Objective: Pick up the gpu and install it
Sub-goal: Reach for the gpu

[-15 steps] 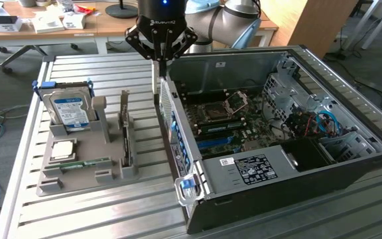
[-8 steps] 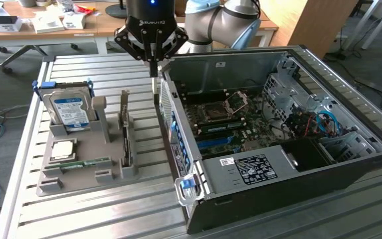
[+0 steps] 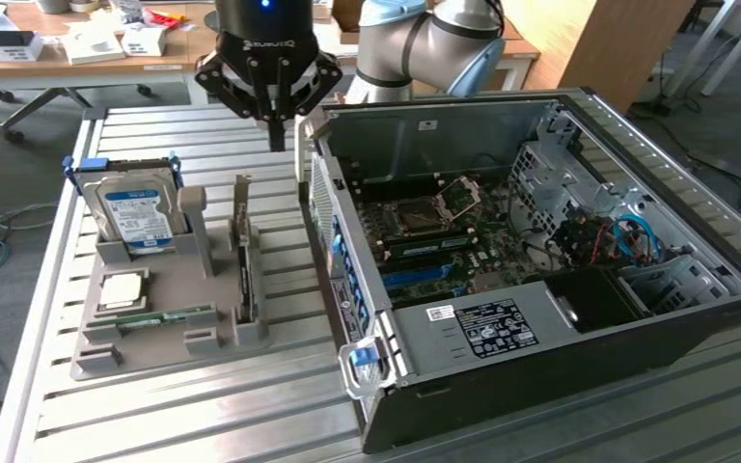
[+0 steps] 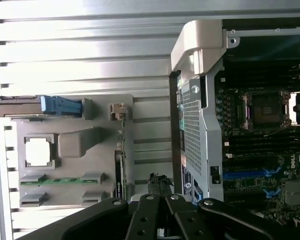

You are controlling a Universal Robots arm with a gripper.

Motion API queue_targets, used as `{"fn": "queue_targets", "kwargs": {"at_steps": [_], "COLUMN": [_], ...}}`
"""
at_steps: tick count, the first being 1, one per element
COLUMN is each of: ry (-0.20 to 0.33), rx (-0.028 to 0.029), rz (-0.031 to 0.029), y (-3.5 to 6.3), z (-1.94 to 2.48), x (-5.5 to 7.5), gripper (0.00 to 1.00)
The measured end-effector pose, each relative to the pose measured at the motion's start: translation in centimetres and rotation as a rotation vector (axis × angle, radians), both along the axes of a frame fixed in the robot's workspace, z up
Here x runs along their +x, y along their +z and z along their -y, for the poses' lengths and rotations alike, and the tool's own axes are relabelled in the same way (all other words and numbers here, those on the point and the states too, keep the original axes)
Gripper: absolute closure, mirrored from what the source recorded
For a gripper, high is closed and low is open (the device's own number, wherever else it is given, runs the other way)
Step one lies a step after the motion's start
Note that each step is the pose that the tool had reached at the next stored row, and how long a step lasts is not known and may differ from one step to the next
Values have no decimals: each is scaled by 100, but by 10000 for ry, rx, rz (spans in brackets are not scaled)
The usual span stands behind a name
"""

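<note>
The gpu (image 3: 244,258) stands on its long edge in a slot of the grey holder (image 3: 151,342); its dark face and metal bracket end are visible. In the wrist view the gpu (image 4: 118,167) appears edge-on as a thin strip. My gripper (image 3: 277,137) hangs above the table, beyond the holder's far end and beside the rear corner of the open computer case (image 3: 384,145). It is apart from the gpu. The fingers (image 4: 162,184) are shut together with nothing between them. Blue expansion slots (image 3: 425,280) lie on the motherboard inside the case.
The holder also carries a blue-labelled hard drive (image 3: 136,214), a processor chip (image 3: 123,289) and a green memory stick (image 3: 165,316). The case's rear wall (image 3: 344,260) stands close to the holder. Desks with clutter (image 3: 74,39) lie behind the slatted metal table (image 3: 190,415).
</note>
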State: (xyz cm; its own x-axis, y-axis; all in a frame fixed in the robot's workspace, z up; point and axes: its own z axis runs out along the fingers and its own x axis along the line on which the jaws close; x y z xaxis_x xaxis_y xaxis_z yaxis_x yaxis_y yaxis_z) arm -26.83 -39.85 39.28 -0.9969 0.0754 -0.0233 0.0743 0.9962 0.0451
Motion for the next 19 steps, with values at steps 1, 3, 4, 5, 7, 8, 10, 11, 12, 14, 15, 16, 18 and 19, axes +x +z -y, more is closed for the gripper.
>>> {"fn": "queue_targets", "kwargs": {"at_steps": [1, 3, 4, 5, 7, 8, 10, 11, 12, 14, 15, 16, 18, 19], "ry": [1, -2, -2, -3, -2, -2, -1, -1, -2, -2, -3, -3, -2, -2], "rx": [0, 0, 0, 0, 0, 0, 0, 0, 0, -1, 0, 0, 0, 0], "rz": [0, 0, -1, 0, 1, 0, -1, 0, 0, 0, 0, 0, 0, 0], "y": [0, 0, -1, -1, -2, -2, -2, -3, -3, -3, -4, -4, -5, -5], "z": [0, -1, -1, -2, -2, -2, -2, -2, -2, -2, -2, -2, -2, -2], "x": [-28, -88, -117, -144, -194, -214, -251, -270, -289, -328, -347, -366, -402, -417], "gripper": [89, 89, 89, 89, 89, 89, 89, 89, 89, 89, 89, 89, 89, 89]}}
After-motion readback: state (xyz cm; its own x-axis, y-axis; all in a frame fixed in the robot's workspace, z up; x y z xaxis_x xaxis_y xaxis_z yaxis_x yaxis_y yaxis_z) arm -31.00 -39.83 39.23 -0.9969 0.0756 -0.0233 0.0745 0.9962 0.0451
